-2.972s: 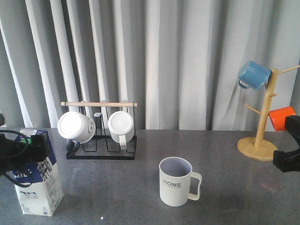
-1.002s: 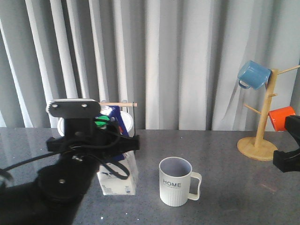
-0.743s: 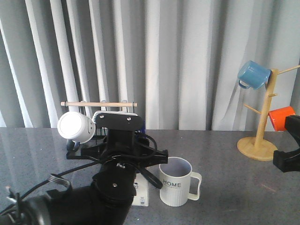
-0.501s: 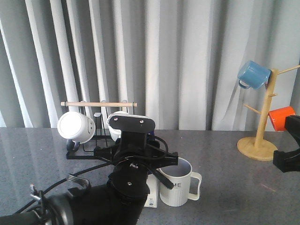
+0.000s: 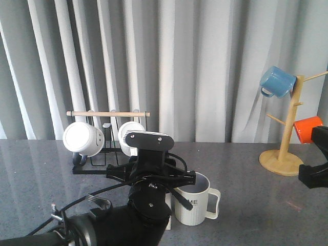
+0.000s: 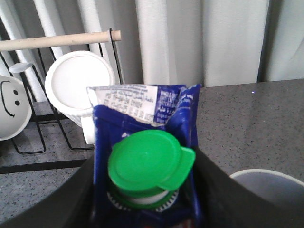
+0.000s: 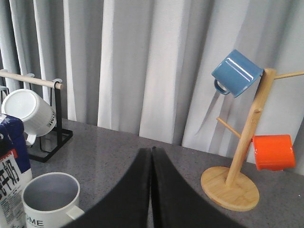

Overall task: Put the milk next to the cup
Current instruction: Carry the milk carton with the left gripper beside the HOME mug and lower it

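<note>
The milk (image 6: 145,156) stood just beside the cup (image 7: 50,199) on a grey speckled worktop (image 5: 246,205) before pale curtains (image 5: 205,66), clamped in the left pincer (image 6: 142,209). The right pincer (image 7: 151,190) was closed on nothing. Two white mugs (image 5: 83,139) hung on one wire rack (image 5: 110,166); one blue mug (image 5: 277,82) and one orange mug (image 5: 308,128) on one wooden tree (image 5: 287,148).

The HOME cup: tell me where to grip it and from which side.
Grip the cup by its handle, coming in from the robot's right. The squared loop sticks out on that side with open table beside it, while the milk and the left tool crowd the other side.
</note>
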`<state>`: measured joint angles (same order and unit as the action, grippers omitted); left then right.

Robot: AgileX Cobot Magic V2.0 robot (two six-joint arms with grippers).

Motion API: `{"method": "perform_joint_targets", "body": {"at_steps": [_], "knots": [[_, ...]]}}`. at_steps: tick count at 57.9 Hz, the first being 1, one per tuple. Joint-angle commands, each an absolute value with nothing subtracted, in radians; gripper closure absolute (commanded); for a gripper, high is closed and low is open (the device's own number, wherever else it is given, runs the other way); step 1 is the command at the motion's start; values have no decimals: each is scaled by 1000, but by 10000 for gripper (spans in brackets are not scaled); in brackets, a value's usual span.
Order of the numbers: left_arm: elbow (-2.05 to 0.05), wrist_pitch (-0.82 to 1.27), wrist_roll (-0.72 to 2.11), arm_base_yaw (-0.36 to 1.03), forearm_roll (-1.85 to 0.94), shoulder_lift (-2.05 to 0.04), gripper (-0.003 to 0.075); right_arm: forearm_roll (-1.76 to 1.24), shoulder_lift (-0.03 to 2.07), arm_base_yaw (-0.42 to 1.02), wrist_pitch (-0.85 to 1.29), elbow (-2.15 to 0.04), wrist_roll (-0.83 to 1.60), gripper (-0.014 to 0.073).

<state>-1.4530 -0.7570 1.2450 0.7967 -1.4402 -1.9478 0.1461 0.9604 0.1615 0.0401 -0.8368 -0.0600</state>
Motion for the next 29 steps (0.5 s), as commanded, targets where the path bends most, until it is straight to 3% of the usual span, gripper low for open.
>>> {"method": "perform_joint_targets", "body": {"at_steps": [1,29], "knots": [[-1484,-796,1245,798,-1402,-1911,716,153,950,154,-28,-869,-57,602],[-1484,-795,1244,796,-1402,-1917,716,153,950,154,-28,-869,-57,602]]}}
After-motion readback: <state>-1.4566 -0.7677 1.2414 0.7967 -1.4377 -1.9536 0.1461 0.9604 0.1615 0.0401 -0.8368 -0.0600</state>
